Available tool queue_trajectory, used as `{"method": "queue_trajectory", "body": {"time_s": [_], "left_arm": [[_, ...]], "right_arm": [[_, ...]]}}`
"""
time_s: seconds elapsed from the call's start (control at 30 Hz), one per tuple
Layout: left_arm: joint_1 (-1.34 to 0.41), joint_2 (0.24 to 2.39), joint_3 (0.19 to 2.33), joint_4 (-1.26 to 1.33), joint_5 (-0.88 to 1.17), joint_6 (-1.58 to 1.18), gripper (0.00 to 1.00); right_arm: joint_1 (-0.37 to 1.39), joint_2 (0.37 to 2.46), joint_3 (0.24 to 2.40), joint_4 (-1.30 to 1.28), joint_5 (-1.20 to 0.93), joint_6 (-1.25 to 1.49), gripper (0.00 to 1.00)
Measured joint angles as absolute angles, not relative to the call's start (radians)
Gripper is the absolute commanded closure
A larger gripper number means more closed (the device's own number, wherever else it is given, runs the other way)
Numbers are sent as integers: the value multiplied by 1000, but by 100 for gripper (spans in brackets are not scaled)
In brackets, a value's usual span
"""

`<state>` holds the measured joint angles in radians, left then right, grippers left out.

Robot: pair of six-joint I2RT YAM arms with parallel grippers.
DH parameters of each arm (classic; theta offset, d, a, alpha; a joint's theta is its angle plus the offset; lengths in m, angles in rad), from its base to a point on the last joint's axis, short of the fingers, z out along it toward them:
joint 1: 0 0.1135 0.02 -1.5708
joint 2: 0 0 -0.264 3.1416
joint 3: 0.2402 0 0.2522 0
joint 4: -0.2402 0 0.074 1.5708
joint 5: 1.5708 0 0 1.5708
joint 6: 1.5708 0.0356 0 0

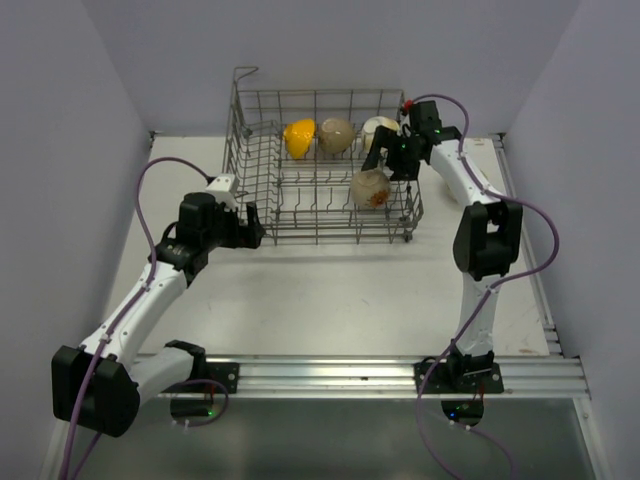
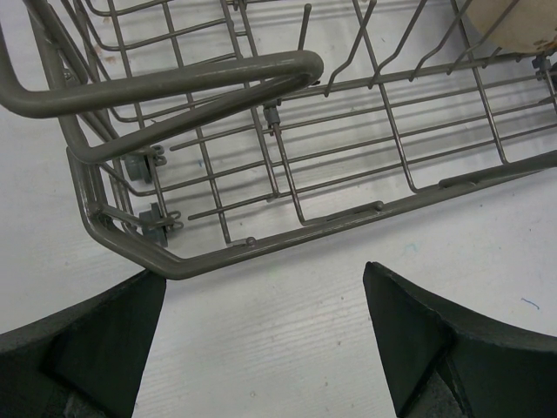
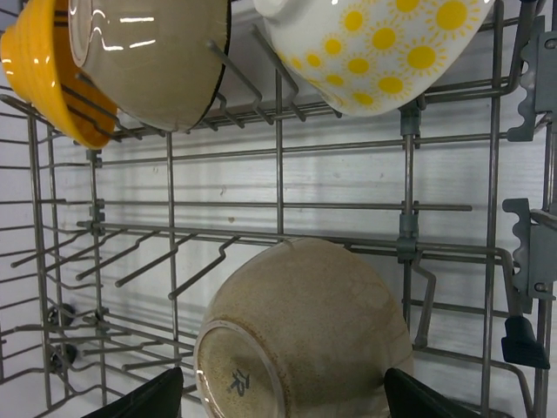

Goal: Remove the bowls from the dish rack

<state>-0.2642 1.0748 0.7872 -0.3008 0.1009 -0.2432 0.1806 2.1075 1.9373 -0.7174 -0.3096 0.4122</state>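
Observation:
The grey wire dish rack (image 1: 330, 238) stands at the back of the table. Three bowls lean on its tines along the far side: a yellow one (image 1: 299, 137), a glossy beige one (image 1: 337, 134) and a white one with yellow suns (image 1: 378, 126). A speckled tan bowl (image 1: 371, 187) lies tipped near the right front, foot ring towards the right wrist camera (image 3: 322, 331). My right gripper (image 1: 392, 158) hangs open just above it, a finger on either side (image 3: 287, 396). My left gripper (image 1: 250, 225) is open and holds nothing, well above the table outside the rack's left front corner (image 2: 174, 261).
White table (image 1: 330, 300) runs between the rack and the aluminium rail (image 1: 350, 372) at the near edge. Grey walls close in on the left, right and back. Purple cables (image 1: 150, 185) loop from both arms. The rack's handle loop (image 1: 245, 72) rises at its back left corner.

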Motion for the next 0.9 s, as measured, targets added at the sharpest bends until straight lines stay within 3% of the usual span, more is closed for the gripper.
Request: {"method": "queue_trajectory", "body": {"time_s": [0.43, 0.9], "left_arm": [[-264, 1075, 787, -301, 102, -243, 0], [-264, 1075, 787, -302, 101, -243, 0]], "right_arm": [[230, 2115, 2115, -950, -117, 361, 1], [295, 2201, 2133, -979, -5, 385, 1]]}}
